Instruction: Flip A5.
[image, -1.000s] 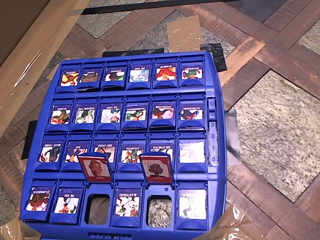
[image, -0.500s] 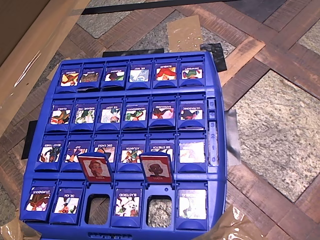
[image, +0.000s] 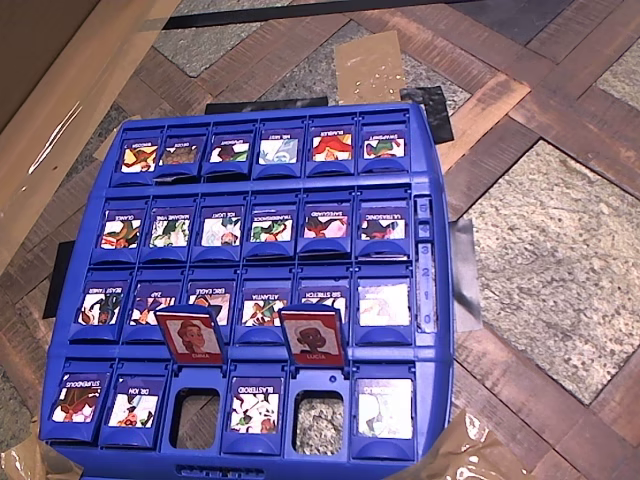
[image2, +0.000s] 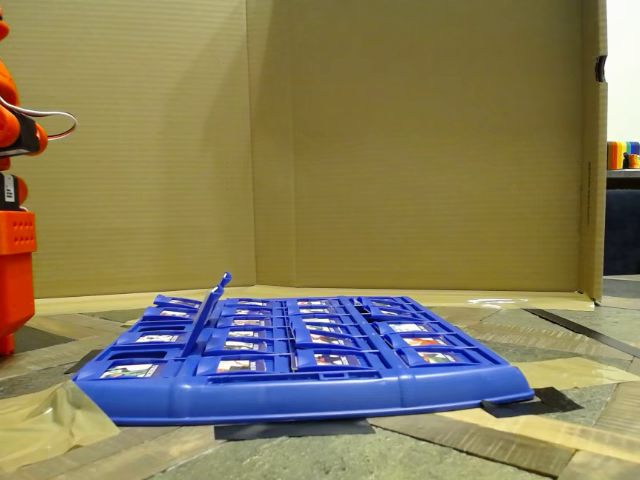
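Lying flat, A5 (image: 384, 407) could be mistaken for the pale tile (image: 384, 300) beside it. Whether the gripper is spread cannot be told.

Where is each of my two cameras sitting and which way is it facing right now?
Overhead view: sits above the floor and looks down on the blue game board, with two red tiles standing up in the lower rows; the pale tile lies flat at the bottom right.
Fixed view: sits low, near floor level, looking across the board toward a cardboard wall; part of the orange arm shows at the left edge.
Shared: both show the blue board with raised tiles.
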